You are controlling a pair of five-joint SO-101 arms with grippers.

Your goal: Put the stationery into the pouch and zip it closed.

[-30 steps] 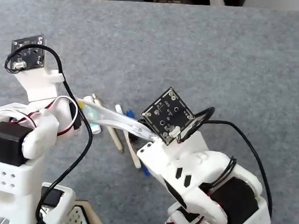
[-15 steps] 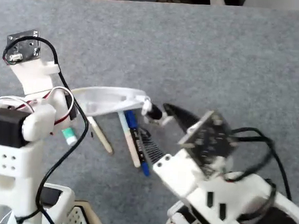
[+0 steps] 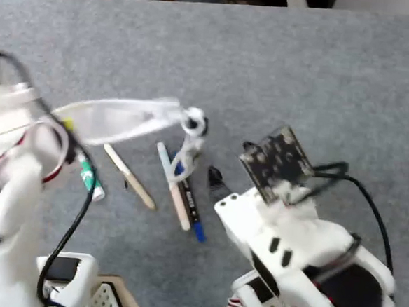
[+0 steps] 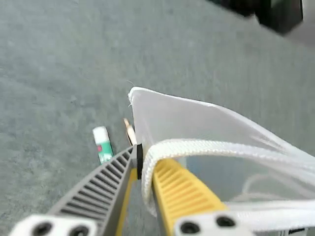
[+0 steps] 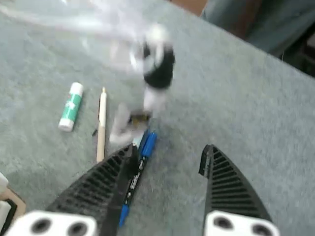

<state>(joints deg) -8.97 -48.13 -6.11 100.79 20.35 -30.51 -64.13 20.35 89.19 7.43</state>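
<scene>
Since half a second ago, the pouch [image 3: 119,119] has been drawn leftward with the left arm, and the right gripper [image 5: 167,156] has been pulled back from the black-and-white charm [image 3: 194,122] at the pouch's end. The pouch is seen as clear, soft plastic with a white zip band, held above the grey table [image 3: 336,78] and stretched sideways, its charm dangling over the pens. Its zip edge is clamped between the closed jaws of the left gripper [image 4: 140,160]. The right gripper is held wide open with nothing in it, above the blue pen [image 5: 140,164]. The glue stick [image 3: 89,177], pencil [image 3: 129,176] and a pale pen [image 3: 173,183] are left lying on the table, outside the pouch
</scene>
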